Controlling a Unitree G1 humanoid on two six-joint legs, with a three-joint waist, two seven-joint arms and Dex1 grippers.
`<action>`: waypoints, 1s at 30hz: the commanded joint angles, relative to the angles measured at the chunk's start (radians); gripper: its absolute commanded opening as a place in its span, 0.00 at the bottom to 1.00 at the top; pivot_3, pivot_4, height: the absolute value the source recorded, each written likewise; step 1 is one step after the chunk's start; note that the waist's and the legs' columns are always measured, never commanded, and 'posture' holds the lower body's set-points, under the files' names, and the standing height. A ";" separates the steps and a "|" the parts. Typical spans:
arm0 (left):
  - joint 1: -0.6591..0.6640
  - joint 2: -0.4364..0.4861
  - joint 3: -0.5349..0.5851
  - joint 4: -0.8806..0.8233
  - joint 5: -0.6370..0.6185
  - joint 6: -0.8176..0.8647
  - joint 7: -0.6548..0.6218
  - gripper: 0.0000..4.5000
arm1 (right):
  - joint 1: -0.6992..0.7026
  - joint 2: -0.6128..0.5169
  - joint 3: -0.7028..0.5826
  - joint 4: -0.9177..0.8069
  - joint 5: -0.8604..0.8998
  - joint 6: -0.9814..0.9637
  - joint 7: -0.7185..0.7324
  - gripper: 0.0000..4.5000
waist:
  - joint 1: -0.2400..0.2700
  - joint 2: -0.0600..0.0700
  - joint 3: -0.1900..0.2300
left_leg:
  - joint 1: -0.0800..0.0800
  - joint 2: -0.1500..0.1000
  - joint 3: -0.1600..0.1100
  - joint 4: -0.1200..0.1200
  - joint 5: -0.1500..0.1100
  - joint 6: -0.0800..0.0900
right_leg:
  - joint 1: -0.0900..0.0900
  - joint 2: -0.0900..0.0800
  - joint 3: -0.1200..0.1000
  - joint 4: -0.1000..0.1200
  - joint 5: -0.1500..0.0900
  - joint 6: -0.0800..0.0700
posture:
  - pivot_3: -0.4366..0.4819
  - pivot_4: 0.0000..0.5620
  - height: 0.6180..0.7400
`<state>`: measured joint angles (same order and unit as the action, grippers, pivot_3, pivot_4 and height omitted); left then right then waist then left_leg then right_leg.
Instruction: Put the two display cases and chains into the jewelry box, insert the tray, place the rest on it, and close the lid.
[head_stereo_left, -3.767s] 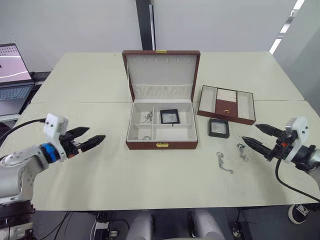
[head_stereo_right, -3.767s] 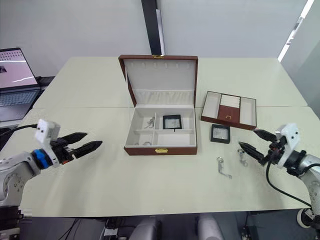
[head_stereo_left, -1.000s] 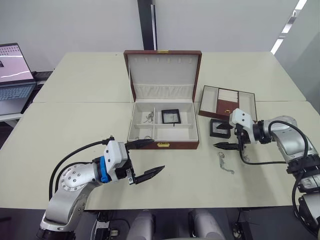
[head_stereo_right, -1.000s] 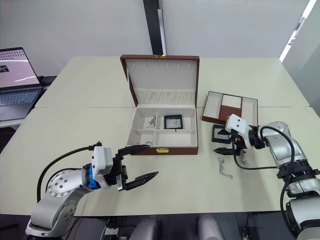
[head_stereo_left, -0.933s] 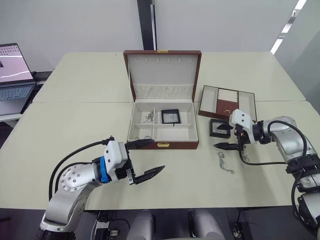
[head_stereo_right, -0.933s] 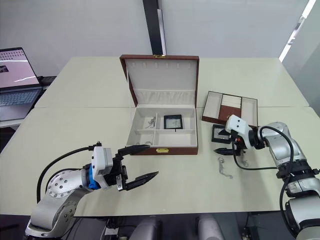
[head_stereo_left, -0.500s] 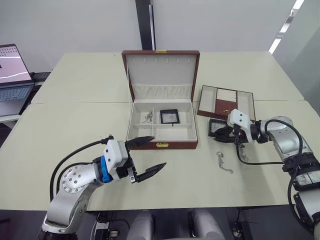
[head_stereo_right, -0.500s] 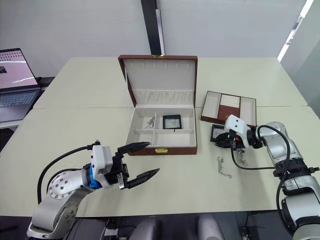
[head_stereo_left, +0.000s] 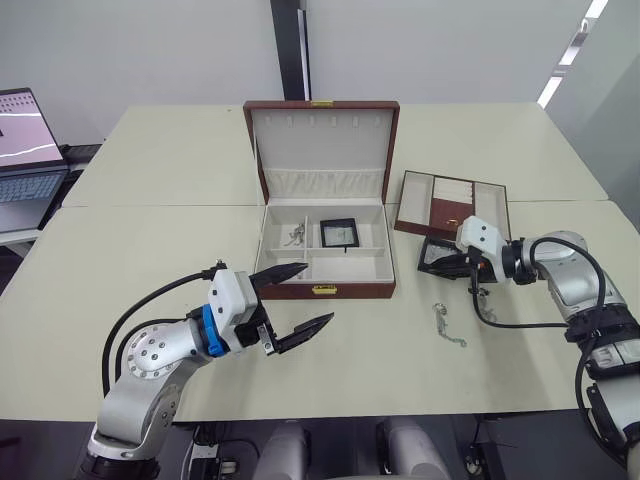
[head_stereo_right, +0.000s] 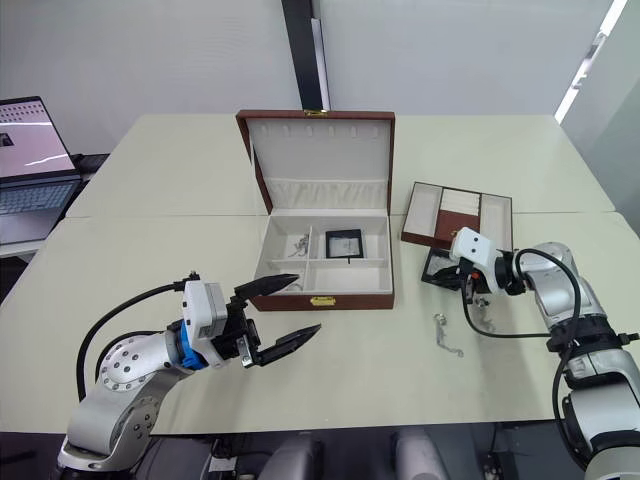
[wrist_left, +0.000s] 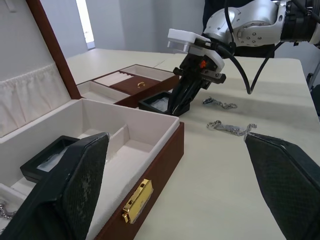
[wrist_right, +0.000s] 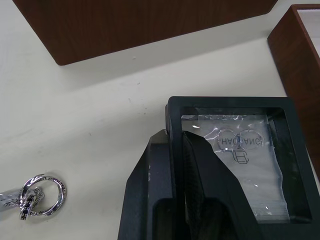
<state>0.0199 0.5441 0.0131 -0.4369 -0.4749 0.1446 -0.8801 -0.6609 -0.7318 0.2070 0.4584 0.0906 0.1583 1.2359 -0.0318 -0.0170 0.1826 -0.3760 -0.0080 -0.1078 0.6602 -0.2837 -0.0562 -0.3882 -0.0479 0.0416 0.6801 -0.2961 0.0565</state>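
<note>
The jewelry box (head_stereo_left: 322, 288) stands open at mid-table, its lid (head_stereo_left: 322, 150) upright. One display case (head_stereo_left: 338, 232) and a chain (head_stereo_left: 293, 236) lie in its rear compartments. The other display case (wrist_right: 240, 165) sits on the table between the box and the tray (head_stereo_left: 452, 208). My right gripper (wrist_right: 176, 136) is shut on that case's near frame edge. Two more chains (head_stereo_left: 448, 325) (wrist_left: 220, 104) lie on the table close by. My left gripper (head_stereo_left: 315, 295) hovers open and holding nothing, just in front of the box's front left corner.
A laptop (head_stereo_left: 25, 140) sits open at the far left beyond the table. The table's near edge runs beneath both arms. A seam crosses the table behind the box's base.
My right gripper has shut onto the edge of the display case it was straddling open a second ago. The left gripper has edged a little nearer the box, still open.
</note>
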 joint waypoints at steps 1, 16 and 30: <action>0.017 -0.011 0.019 -0.048 -0.009 -0.008 0.031 1.00 | -0.058 -0.038 -0.058 -0.090 0.043 0.069 0.030 0.00 | -0.001 0.000 0.000 | 0.000 0.000 0.000 0.000 0.000 0.000 | 0.000 0.000 0.000 0.000 0.000 0.000 | 0.48 0.27 1.00; 0.248 -0.077 0.133 -0.139 0.018 -0.028 0.229 1.00 | -0.241 0.053 0.053 -0.446 0.195 0.532 0.126 0.00 | 0.000 0.001 0.000 | 0.000 0.001 -0.001 0.000 0.000 0.000 | 0.000 0.000 0.000 0.000 0.000 0.000 | 0.48 0.27 1.00; 0.435 -0.133 0.193 -0.171 0.030 -0.114 0.269 1.00 | -0.404 0.267 0.215 -0.195 0.087 0.503 0.072 0.00 | 0.000 0.001 0.001 | -0.002 0.000 -0.001 0.000 0.000 0.000 | -0.001 -0.002 -0.001 -0.001 0.000 0.000 | 0.48 0.27 1.00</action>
<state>0.4485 0.4160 0.1968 -0.5561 -0.4451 0.0528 -0.6204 -1.0314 -0.4656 0.4254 0.2580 0.1865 0.6825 1.3067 -0.0320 -0.0161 0.1831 -0.3778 -0.0079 -0.1089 0.6597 -0.2838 -0.0562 -0.3897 -0.0499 0.0404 0.6791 -0.2961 0.0564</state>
